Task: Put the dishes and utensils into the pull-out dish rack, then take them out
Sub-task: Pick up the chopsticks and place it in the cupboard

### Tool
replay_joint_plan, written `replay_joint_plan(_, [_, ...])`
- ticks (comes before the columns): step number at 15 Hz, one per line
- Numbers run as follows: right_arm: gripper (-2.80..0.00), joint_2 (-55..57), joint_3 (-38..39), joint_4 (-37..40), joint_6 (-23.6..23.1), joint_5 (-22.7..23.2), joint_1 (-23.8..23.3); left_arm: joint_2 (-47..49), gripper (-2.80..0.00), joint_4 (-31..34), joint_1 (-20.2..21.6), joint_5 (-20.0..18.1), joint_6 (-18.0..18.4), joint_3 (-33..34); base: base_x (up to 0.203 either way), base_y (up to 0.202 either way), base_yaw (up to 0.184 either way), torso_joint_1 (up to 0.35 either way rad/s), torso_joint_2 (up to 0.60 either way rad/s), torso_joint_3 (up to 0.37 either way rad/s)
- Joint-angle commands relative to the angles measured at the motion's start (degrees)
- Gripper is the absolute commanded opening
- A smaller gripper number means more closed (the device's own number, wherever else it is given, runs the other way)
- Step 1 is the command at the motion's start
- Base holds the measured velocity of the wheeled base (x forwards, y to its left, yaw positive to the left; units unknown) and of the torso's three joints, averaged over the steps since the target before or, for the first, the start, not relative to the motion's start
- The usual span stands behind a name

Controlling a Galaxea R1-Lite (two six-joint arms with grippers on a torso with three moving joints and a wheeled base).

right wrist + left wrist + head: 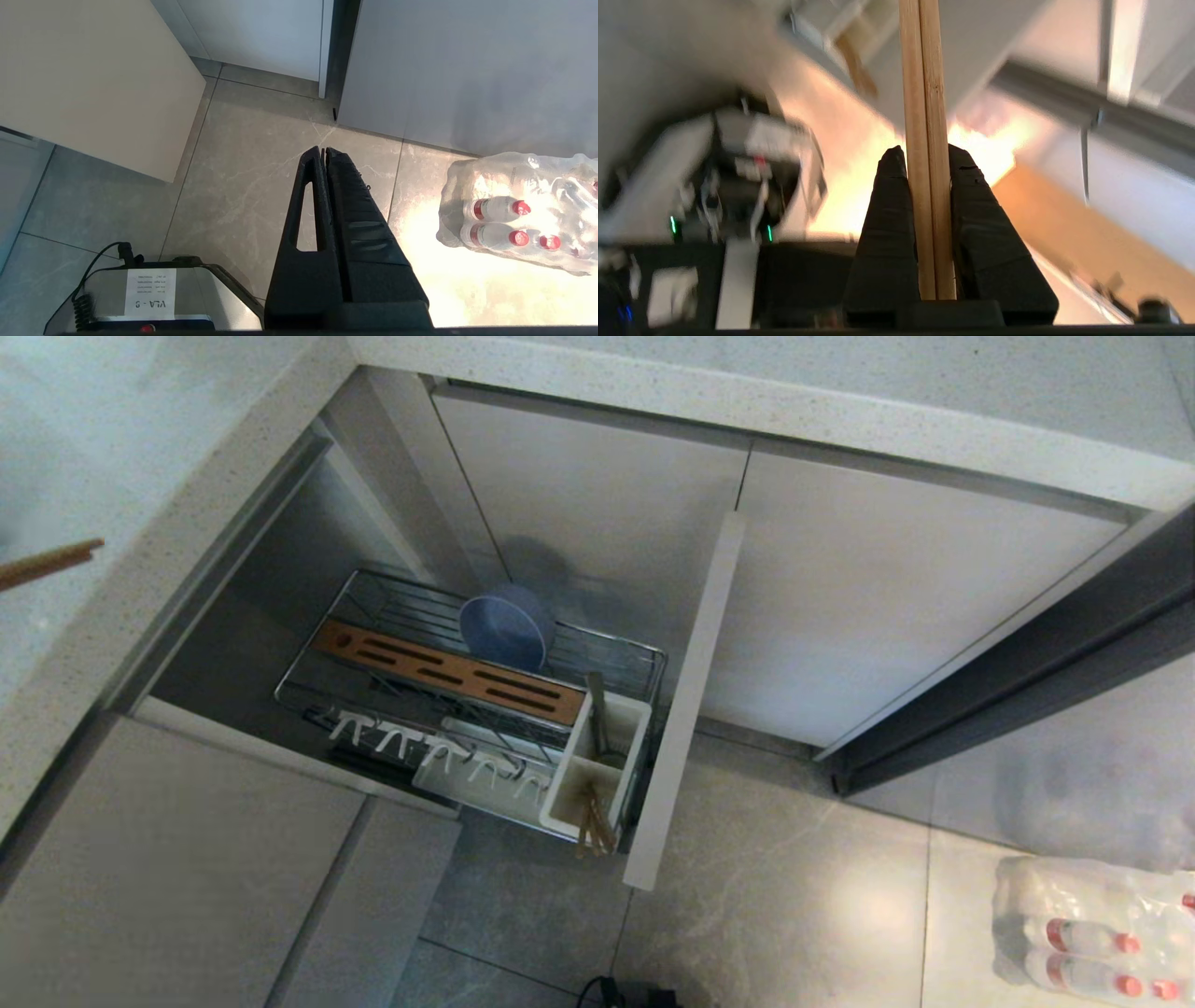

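The pull-out dish rack [317, 658] stands drawn out of the corner cabinet. A blue-grey bowl [504, 627] leans on edge at its back, behind the brown slotted strip [448, 674]. The white caddy [635, 719] holds a slim utensil [597, 709] in its rear cell and wooden sticks [593, 823] in its front cell. My left gripper [926, 156] is shut on a pair of chopsticks [923, 70]; only their tip [51, 563] shows in the head view, far left over the counter. My right gripper [323, 150] hangs shut and empty over the floor.
The rack's beige front panel [686, 709] juts out over the tiled floor. A speckled countertop [56, 476] runs along the left and back. A shrink-wrapped pack of bottles [1092, 933] lies on the floor at the right. My own base [149, 298] is below the right arm.
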Motion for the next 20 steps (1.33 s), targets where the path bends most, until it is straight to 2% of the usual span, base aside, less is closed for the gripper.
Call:
replay_joint_plan(1, [-2.80, 0.1, 0.0, 0.0, 0.0, 0.0, 0.0, 1.7, -2.80, 1.8, -1.3, -1.7, -0.2, 0.3, 0.000, 0.000, 0.000, 0.000, 0.00, 0.000])
replay_joint_plan(4, [-2.80, 0.1, 0.0, 0.0, 0.0, 0.0, 0.0, 4.5, -2.80, 6.6, -4.6, -6.2, 3.4, 2.1, 0.000, 0.000, 0.000, 0.000, 0.00, 0.000])
replay_joint_plan(7, [-2.80, 0.1, 0.0, 0.0, 0.0, 0.0, 0.0, 8.7, -2.80, 9.9, -5.2, -10.3, 7.7, 5.0, 0.000, 0.000, 0.000, 0.000, 0.00, 0.000])
replay_joint_plan(11, [-2.80, 0.1, 0.0, 0.0, 0.0, 0.0, 0.0, 15.3, -2.80, 8.7, -5.2, -10.9, 14.2, 14.1, 0.000, 0.000, 0.000, 0.000, 0.00, 0.000])
replay_joint_plan(12, [-2.80, 0.1, 0.0, 0.0, 0.0, 0.0, 0.0, 16.8, -2.80, 5.9, -5.2, -10.9, 14.9, 16.4, 0.000, 0.000, 0.000, 0.000, 0.00, 0.000])
replay_joint_plan(15, [-2.80, 0.1, 0.0, 0.0, 0.0, 0.0, 0.0, 20.5, -2.80, -2.7, -6.6, -10.9, 15.2, 20.4, 0.000, 0.000, 0.000, 0.000, 0.00, 0.000])
replay_joint_plan(18, [-2.80, 0.1, 0.0, 0.0, 0.0, 0.0, 0.0, 23.0, -2.80, -3.1, -11.2, -11.0, 14.5, 19.0, 0.000, 0.000, 0.000, 0.000, 0.00, 0.000])
replay_joint_plan(20, [-2.80, 0.1, 0.0, 0.0, 0.0, 0.0, 0.0, 25.1, -2.80, -3.5, -13.5, -10.9, 12.4, 16.7, 0.000, 0.000, 0.000, 0.000, 0.00, 0.000])
